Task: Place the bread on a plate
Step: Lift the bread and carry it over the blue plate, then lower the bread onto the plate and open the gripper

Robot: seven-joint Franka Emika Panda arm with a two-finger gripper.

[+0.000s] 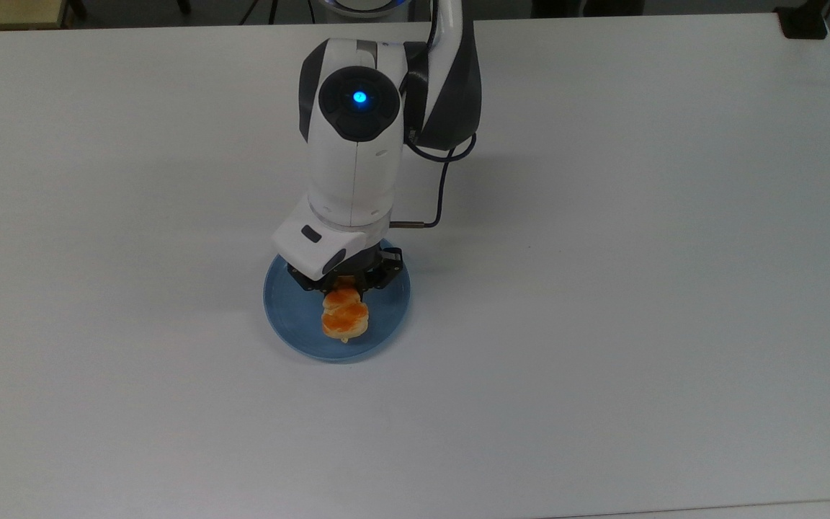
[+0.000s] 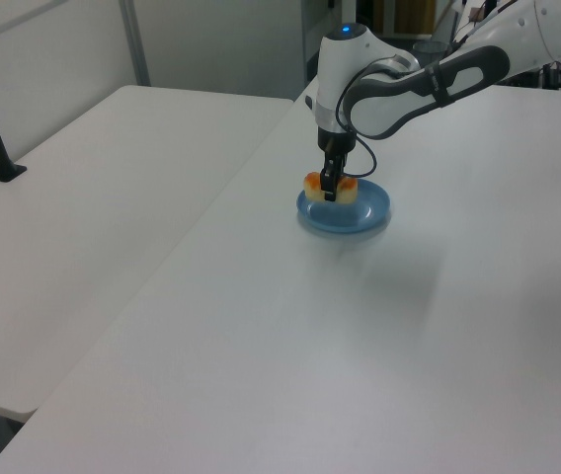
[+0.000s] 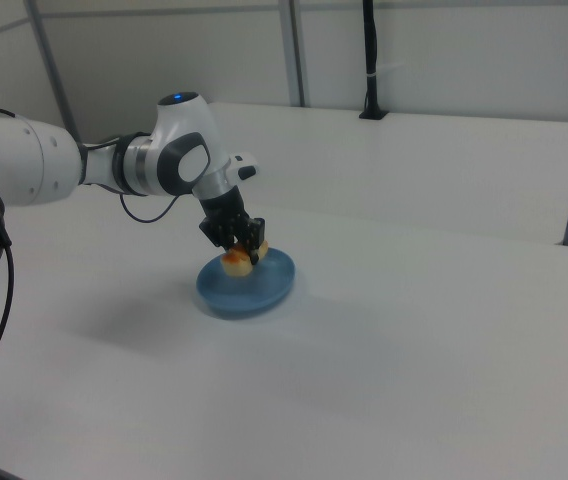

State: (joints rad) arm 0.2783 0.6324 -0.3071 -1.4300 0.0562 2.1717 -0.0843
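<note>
Easing the fingers open around the bread, gripper hanging over the plate on the white table. In the top view, showing the bun's long axis running from the wrist toward the plate's near rim; in the left view, lying crosswise. Possibly hovering just above the plate, contact unclear.

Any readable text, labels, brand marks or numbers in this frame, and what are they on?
None can be read: the bread, the plate, the arm and the table show no print. The arm has a blue light, which is no lettering.
</note>
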